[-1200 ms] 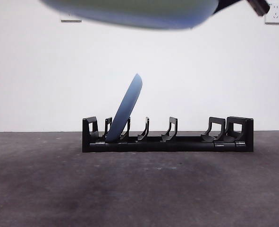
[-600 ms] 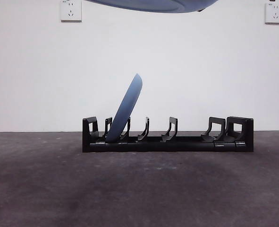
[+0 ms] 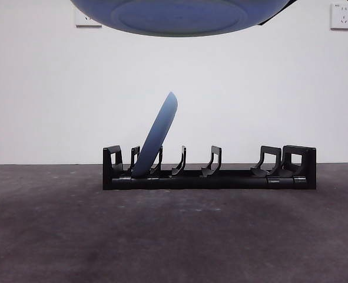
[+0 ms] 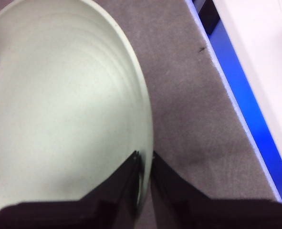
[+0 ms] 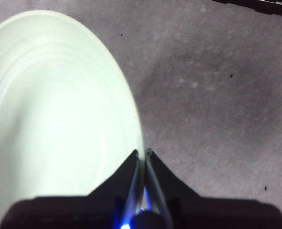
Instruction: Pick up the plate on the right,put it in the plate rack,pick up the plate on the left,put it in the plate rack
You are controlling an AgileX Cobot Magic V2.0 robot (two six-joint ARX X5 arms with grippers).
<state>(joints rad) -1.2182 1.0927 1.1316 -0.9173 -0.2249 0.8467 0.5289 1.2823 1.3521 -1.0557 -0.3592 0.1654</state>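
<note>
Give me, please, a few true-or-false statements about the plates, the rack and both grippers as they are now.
1. One plate leans in the plate rack near one end. True.
2. The rack holds two plates. False: only one; the second plate is held in the air above.
3. The left gripper is shut on the second plate's rim. True.
4. The right gripper hangs open, away from any plate. False: it also pinches that plate's rim.
5. The racked plate lies flat. False: it stands tilted between dividers.

Both the left tool (image 4: 144,164) and right tool (image 5: 141,160) pinch a rim.
</note>
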